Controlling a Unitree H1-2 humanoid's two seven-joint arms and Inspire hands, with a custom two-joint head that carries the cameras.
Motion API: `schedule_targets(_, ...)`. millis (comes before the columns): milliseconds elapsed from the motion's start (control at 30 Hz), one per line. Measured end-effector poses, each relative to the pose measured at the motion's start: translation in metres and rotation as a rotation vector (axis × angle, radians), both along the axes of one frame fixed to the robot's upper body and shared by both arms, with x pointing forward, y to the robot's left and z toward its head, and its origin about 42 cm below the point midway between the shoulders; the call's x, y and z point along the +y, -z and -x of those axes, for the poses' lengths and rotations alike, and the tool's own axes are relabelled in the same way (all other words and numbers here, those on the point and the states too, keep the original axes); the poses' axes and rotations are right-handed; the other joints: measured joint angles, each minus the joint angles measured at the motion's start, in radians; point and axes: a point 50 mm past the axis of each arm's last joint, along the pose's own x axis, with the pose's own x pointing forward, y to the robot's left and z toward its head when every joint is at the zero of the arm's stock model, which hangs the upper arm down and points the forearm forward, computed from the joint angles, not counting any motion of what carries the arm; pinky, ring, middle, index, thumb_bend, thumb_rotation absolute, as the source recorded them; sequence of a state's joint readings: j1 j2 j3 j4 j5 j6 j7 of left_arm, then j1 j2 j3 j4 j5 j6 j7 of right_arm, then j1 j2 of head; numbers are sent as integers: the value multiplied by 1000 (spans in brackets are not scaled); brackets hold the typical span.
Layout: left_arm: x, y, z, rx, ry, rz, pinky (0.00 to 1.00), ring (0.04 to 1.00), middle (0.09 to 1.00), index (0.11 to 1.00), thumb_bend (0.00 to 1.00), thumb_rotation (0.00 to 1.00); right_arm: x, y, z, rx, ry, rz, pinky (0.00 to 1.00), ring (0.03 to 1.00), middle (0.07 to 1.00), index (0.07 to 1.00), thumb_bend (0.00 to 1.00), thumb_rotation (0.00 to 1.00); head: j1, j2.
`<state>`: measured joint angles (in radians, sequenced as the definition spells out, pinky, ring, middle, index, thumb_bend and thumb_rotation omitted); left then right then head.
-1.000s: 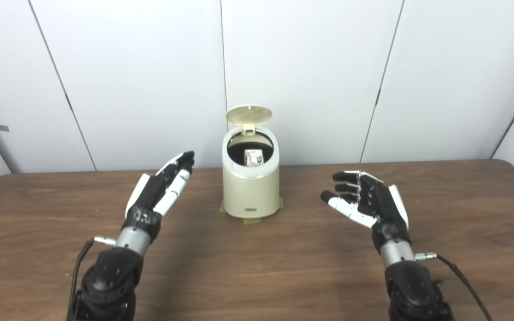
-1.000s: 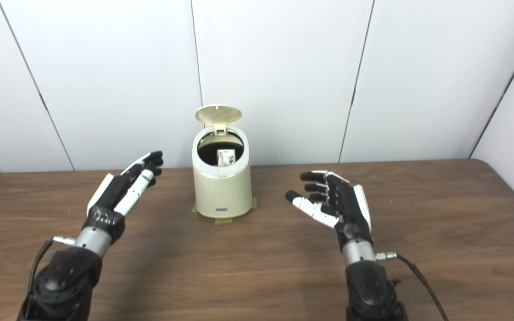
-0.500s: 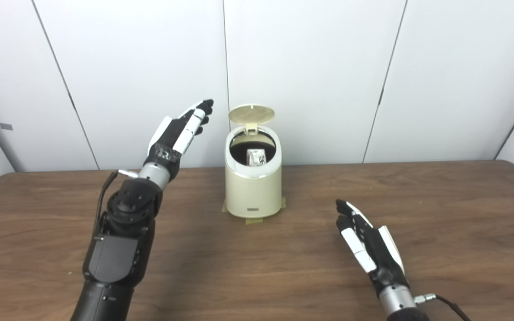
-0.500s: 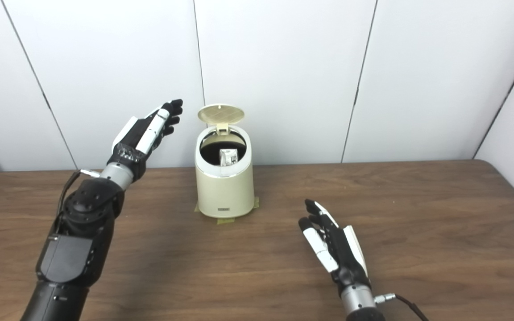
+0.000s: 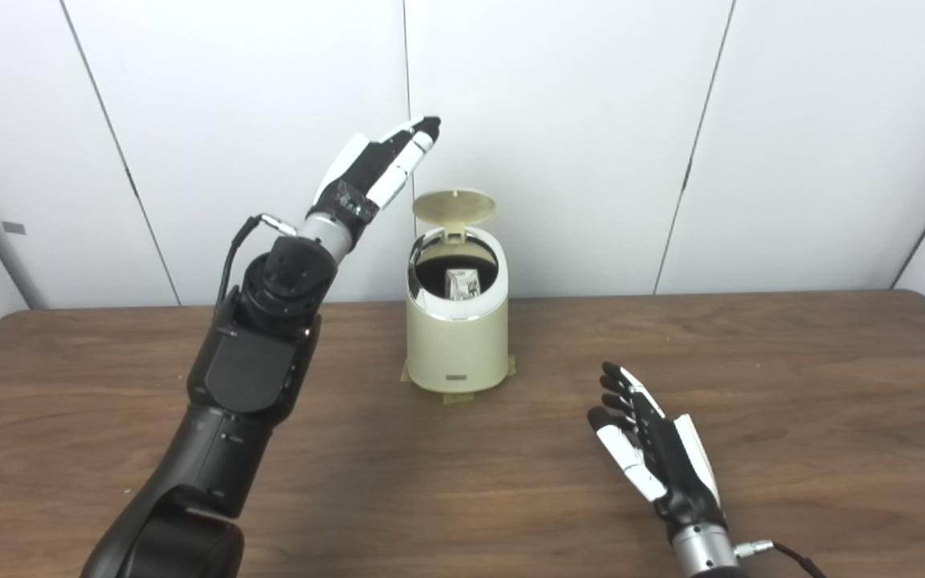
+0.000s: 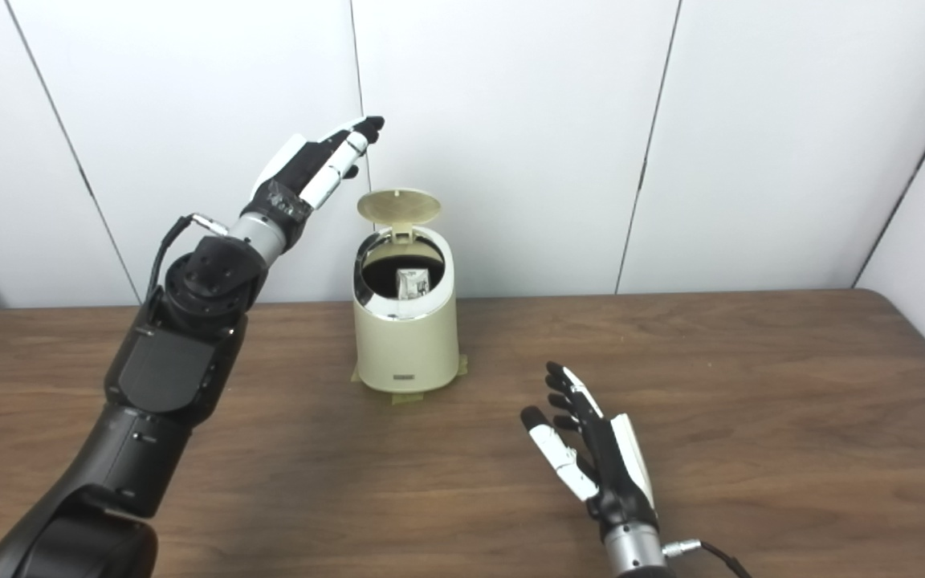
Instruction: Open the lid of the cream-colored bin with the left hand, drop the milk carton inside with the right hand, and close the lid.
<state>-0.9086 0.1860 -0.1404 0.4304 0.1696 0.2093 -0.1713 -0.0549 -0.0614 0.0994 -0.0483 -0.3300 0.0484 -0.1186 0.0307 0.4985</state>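
Observation:
The cream-colored bin (image 5: 458, 337) stands at the back middle of the table, its round lid (image 5: 454, 206) tipped up at the rear. Inside the dark opening a white milk carton (image 5: 460, 283) shows. My left hand (image 5: 378, 166) is raised high, up and to the left of the lid, fingers stretched out and open, not touching it. My right hand (image 5: 649, 452) hovers low over the table at the front right of the bin, open with fingers spread, holding nothing.
The brown wooden table (image 5: 792, 385) runs wide to both sides. White wall panels (image 5: 591, 120) stand close behind the bin. Tape patches (image 5: 454, 395) sit under the bin's base.
My left arm has risen from beside the bin to above lid height and moved toward the lid. My right hand has drawn back toward the front edge and lowered. Bin, lid and carton unchanged.

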Motion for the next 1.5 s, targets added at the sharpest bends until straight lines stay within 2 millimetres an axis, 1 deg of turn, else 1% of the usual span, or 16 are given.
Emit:
schedule_targets(100, 4, -2, -1, -3, -3, -11, 951, 931, 908, 914, 408, 996, 0, 0, 0, 1, 0, -7, 812, 865, 885, 911, 518, 895, -2, 0)
schedule_targets(267, 1, -9, 1, -29, 24, -97, 909, 880, 858, 878, 397, 1000, 1, 1, -3, 2, 5, -16, 802, 856, 883, 914, 523, 920, -2, 0)
schedule_targets(367, -5, -12, 4, -68, 43, -185, 887, 839, 815, 842, 418, 1000, 1, 1, -3, 2, 5, -17, 809, 864, 887, 923, 496, 749, -3, 2)
schedule_targets(433, -9, -12, 6, -124, 47, -298, 793, 782, 765, 793, 432, 1000, 2, 1, -5, 8, 14, -22, 788, 858, 879, 919, 497, 466, -2, 2)
schedule_targets(467, -9, -13, 8, -171, 58, -370, 777, 773, 757, 784, 435, 1000, 2, 1, -6, 15, 22, -27, 786, 857, 878, 919, 497, 421, -2, 2)
schedule_targets(533, -9, -15, 12, -244, 67, -459, 730, 755, 750, 764, 418, 1000, 3, 2, -7, 25, 36, -35, 786, 852, 877, 920, 494, 375, 3, 2)
schedule_targets(600, -7, -18, 14, -315, 82, -526, 701, 738, 745, 755, 429, 1000, 3, 3, -8, 29, 46, -37, 785, 844, 872, 921, 483, 390, 3, 2)
schedule_targets(633, -6, -19, 15, -341, 83, -556, 695, 734, 746, 749, 455, 998, 3, 3, -8, 29, 49, -34, 784, 838, 867, 921, 478, 400, 3, 2)
schedule_targets(733, -4, -18, 16, -385, 90, -639, 713, 740, 750, 743, 510, 995, 3, 3, -8, 28, 56, -27, 780, 834, 860, 923, 469, 417, 3, 6)
schedule_targets(800, -4, -17, 17, -401, 94, -676, 728, 744, 748, 741, 506, 987, 2, 3, -8, 26, 60, -27, 757, 829, 856, 923, 464, 407, 3, 8)
schedule_targets(900, -6, -16, 18, -425, 108, -705, 698, 726, 736, 731, 467, 961, 0, 3, -8, 19, 68, -38, 724, 799, 837, 913, 473, 380, 6, 12)
schedule_targets(967, -8, -15, 18, -433, 118, -708, 686, 723, 740, 732, 444, 951, -1, 3, -8, 18, 73, -41, 704, 779, 830, 914, 479, 387, 11, 15)
schedule_targets(1133, -10, -12, 25, -422, 134, -737, 693, 743, 773, 771, 465, 960, -4, 3, -9, 18, 89, -52, 659, 755, 814, 907, 477, 369, 12, 20)
schedule_targets(1200, -10, -9, 27, -406, 140, -744, 706, 754, 775, 773, 464, 940, -7, 3, -11, 17, 102, -65, 678, 770, 805, 902, 485, 390, 12, 21)
schedule_targets(1367, -9, 4, 33, -355, 164, -758, 742, 779, 790, 789, 482, 984, -13, 3, -10, 18, 121, -74, 798, 810, 809, 900, 480, 367, 11, 21)
schedule_targets(1500, -9, 10, 39, -340, 176, -765, 754, 781, 789, 790, 488, 977, -18, 3, -10, 19, 136, -82, 812, 809, 806, 898, 469, 347, 9, 21)
